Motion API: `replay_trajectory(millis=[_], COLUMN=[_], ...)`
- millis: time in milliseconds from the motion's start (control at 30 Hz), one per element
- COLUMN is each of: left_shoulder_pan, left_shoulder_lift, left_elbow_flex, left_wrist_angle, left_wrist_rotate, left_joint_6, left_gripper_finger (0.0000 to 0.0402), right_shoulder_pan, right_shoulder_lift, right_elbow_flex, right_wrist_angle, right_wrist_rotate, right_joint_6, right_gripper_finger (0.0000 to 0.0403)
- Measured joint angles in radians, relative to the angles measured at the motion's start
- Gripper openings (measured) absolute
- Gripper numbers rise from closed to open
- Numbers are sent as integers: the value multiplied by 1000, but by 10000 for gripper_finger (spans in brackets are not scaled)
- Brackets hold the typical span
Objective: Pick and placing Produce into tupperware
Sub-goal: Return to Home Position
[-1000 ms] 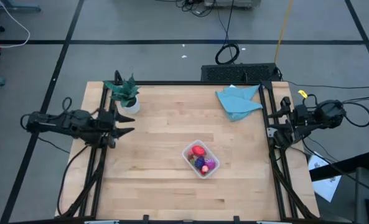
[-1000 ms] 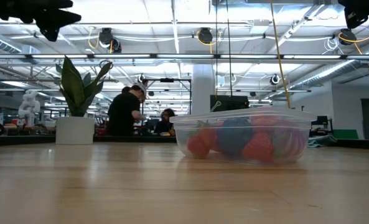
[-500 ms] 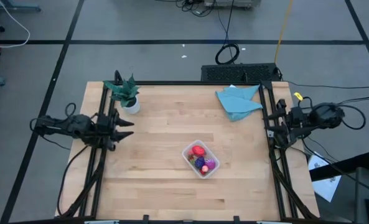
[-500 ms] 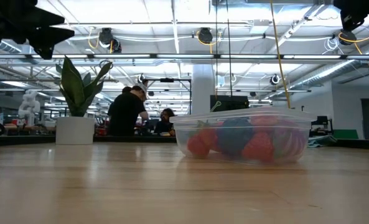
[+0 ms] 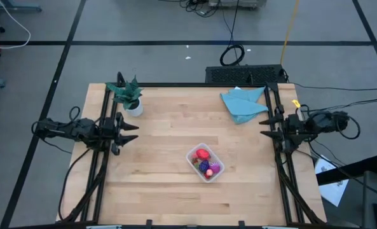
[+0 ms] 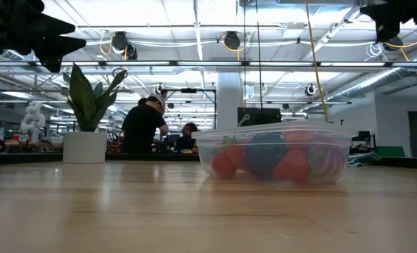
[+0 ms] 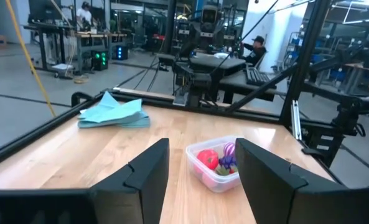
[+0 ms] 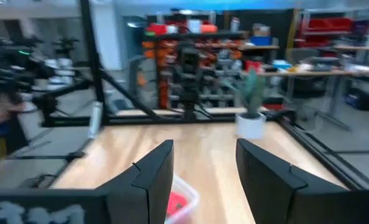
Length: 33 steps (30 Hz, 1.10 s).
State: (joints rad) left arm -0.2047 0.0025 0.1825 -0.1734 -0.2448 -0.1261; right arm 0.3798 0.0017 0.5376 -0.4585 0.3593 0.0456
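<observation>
Over table (image 5: 163, 121) sides, left jaws and right jaws apart in wrist views; high view shows produce (image 5: 205, 165) in tupperware (image 5: 191, 157).

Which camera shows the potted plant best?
The low view: the potted plant stands side-on, leaves and white pot in full. The high view sees the plant only from above, at the far left corner of the table. The right wrist view shows the plant far off; the left wrist view misses it.
</observation>
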Motion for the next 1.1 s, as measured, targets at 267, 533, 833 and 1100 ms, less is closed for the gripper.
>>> replay_trajectory(millis=[267,533,833,1100], left_shoulder_pan=[0,0,0,0], left_shoulder_lift=[0,0,0,0], left_elbow_flex=[0,0,-2,-58], left_wrist_angle=[-2,-3,-3,12], left_wrist_rotate=[0,0,-21,-26], left_joint_6=[6,16,32,8], left_gripper_finger=[186,186,187,187], right_shoulder_pan=[0,0,-88,-240], right_shoulder_lift=[0,0,0,0], right_elbow_flex=[-126,-329,-368,-368], right_wrist_angle=[137,371,365,352], right_wrist_rotate=[59,59,58,-50], right_joint_6=[37,24,26,35], right_gripper_finger=[165,165,165,165])
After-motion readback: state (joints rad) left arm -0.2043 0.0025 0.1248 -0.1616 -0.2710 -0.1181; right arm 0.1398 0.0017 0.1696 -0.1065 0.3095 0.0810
